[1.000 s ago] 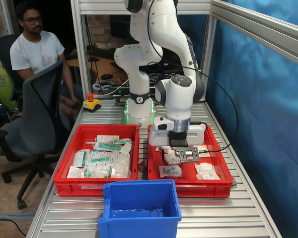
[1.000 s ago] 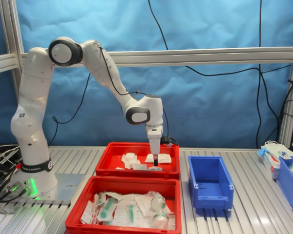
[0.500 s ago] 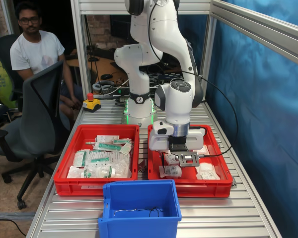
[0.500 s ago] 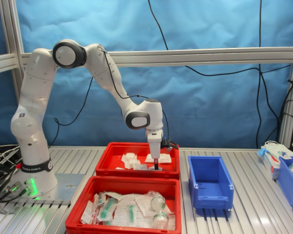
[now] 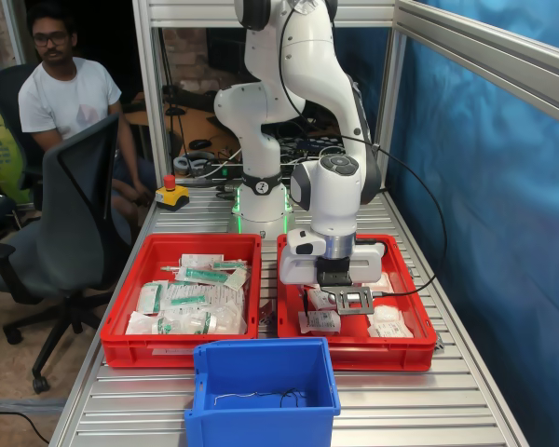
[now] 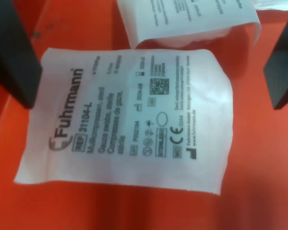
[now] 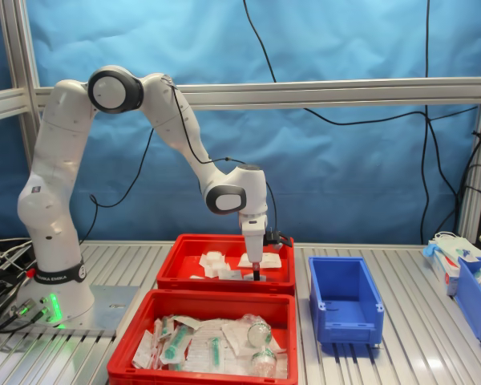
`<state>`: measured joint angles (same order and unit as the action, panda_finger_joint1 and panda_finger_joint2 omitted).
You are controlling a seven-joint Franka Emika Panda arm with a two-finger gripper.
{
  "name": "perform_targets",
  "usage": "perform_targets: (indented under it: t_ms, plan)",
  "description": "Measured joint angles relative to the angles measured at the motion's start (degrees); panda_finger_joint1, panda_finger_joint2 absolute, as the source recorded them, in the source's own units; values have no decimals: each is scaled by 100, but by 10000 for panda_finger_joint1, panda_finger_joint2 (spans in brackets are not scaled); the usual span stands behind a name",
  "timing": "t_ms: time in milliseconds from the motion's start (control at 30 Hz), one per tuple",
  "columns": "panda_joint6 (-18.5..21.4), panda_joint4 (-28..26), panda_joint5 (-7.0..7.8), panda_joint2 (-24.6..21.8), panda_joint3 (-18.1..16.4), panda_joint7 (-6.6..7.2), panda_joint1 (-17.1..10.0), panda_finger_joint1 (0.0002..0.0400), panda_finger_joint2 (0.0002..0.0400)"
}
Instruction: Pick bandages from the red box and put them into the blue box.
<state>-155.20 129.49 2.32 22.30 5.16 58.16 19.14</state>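
On the white bandage packet (image 6: pixel 127 117) lying on the floor of the red box (image 6: pixel 259 158) in the wrist view, we read the brand "Fuhrmann", then "REF 31104-L" beside it, and a "CE" mark further along the packet near a small square code. The finer lines of print on it are too blurred for us to read, as is the print on a second packet (image 6: pixel 182 19) just beyond it.

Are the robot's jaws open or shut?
Open. In the wrist view, the gripper has its jaws wide apart on either side of a bandage packet, not squeezing it.
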Motion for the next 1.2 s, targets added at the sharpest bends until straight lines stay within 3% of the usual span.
perform_targets:
  t_ms: [1200]
  plan:
    - [-4, 0, 0, 383, -95, 0, 0, 400, 400]
